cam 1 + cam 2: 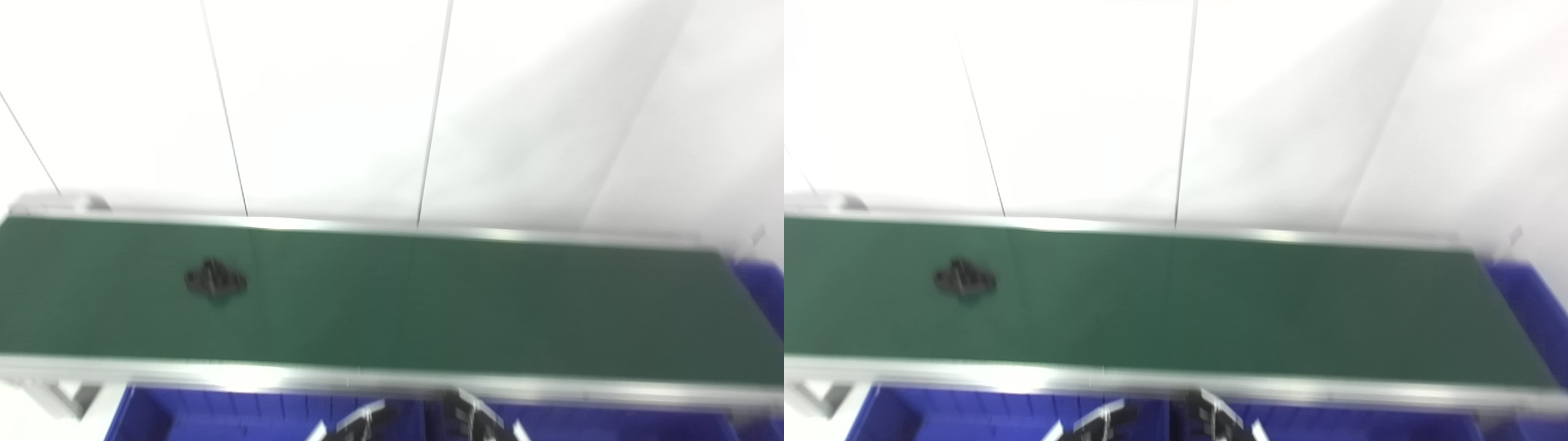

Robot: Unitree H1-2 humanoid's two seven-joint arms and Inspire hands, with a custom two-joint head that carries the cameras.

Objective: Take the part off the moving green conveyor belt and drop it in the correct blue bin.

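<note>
Part (215,280): small dark piece, blurred, shape unclear; lies on the green conveyor belt (465,306), toward its left end, about midway between the far and near rails.
Long axis of part: appears to run roughly along the belt; blur leaves this uncertain.
Left hand (361,424): only a dark-and-white tip shows at the bottom edge, below the belt's near rail, over the blue bins; whether fingers are apart or together cannot be told.
Right hand (474,419): likewise only a tip, just beside the left hand; finger state cannot be told.
Part from the hands: up and well to the left, across the near rail.
Nearer hand: the left, by judgement.
Blue bins (202,416): along the belt's near side; another blue bin (762,288) at the belt's right end.
Hold: nothing visibly gripped; part apart from both hands.
</note>
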